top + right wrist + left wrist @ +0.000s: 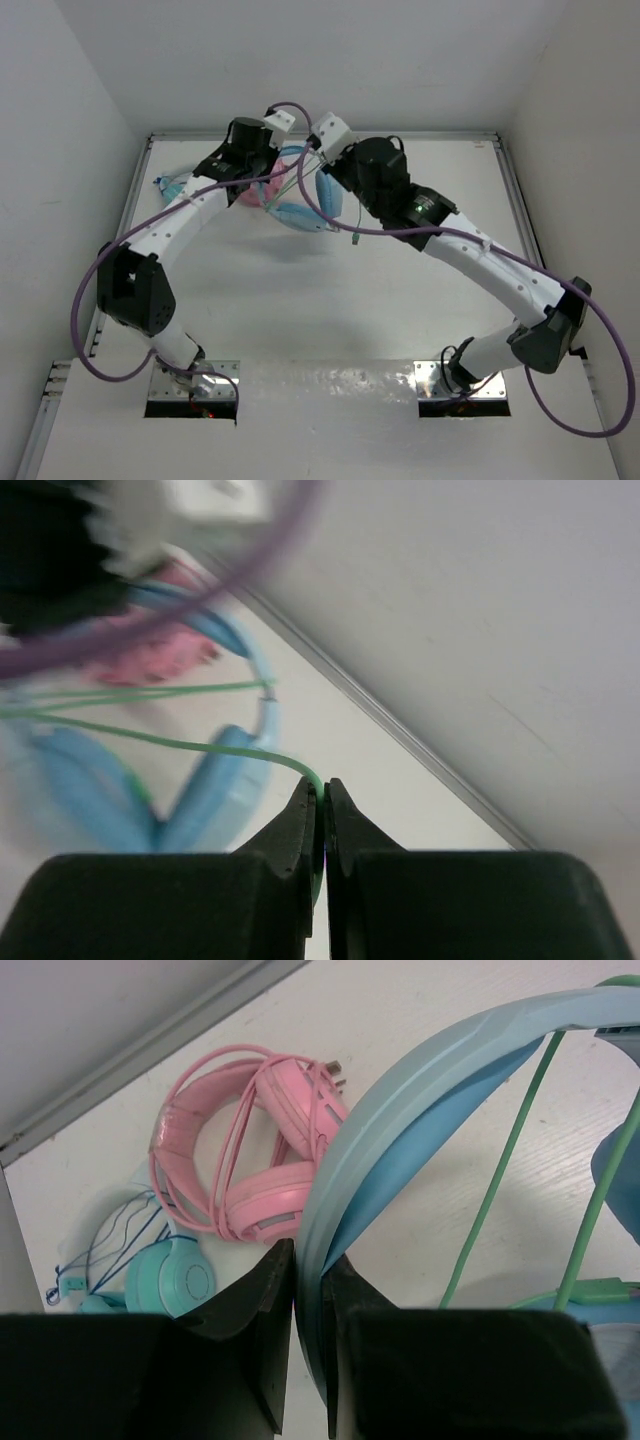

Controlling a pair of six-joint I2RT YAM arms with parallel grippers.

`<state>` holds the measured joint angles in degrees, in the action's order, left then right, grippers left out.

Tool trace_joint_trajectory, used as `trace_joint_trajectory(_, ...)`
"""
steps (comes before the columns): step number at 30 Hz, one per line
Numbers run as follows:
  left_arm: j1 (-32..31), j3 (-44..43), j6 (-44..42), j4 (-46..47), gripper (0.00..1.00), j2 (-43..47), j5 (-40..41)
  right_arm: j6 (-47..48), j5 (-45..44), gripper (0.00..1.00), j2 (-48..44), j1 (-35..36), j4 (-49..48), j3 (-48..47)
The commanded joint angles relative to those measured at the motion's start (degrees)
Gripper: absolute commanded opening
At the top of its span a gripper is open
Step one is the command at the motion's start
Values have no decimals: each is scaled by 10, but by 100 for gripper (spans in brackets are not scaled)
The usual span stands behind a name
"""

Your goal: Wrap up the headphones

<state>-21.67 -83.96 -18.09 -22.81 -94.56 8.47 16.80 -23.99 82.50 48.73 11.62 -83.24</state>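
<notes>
- The left gripper (310, 1260) is clamping the headband of the light-blue headphones (420, 1090), its jaws pressed tight on the band's edge. It is holding them at the far side of the desk (330, 310), seemingly lifted off it.
- The right gripper (320, 790) is pinching the pale-green cable (180, 742) between jaws that are nearly touching, and the cable is running from there toward the earcups.
- Judging from this, the winding step is in hand: 1 arm is steadying the headphones while the other is carrying the cable around them. 2 strands are crossing beside the headband in the left wrist view.
- The next move is probably calling for another loop around the band, under light tension so the cable is not slipping from the pinch.
- Room is tight. Both wrists are crowding together near the back rail (400, 730), with the pink headphones (250, 1160) and teal headphones (170, 1275) lying just beside the work. Swinging toward the desk's near side looks safer.
</notes>
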Motion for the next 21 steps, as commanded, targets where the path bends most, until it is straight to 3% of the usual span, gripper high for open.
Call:
trace_joint_trajectory(1, -1, 12, -20, 7, 0, 63, -47, 45, -80, 0, -6, -69, -50, -23)
trace_joint_trajectory(4, -13, 34, -27, -22, 0, 102, -74, 5, -22, 0, 17, -179, -59, -35)
trace_joint_trajectory(8, -28, 49, -26, -64, 0, 130, -108, -55, 42, 0, 49, -247, -58, -59)
trace_joint_trajectory(14, -44, 51, -29, -112, 0, 148, -144, -85, 100, 0, 67, -275, -70, -57)
trace_joint_trajectory(21, -44, 24, 3, -139, 0, 144, -210, -99, 181, 0, 50, -278, -103, 7)
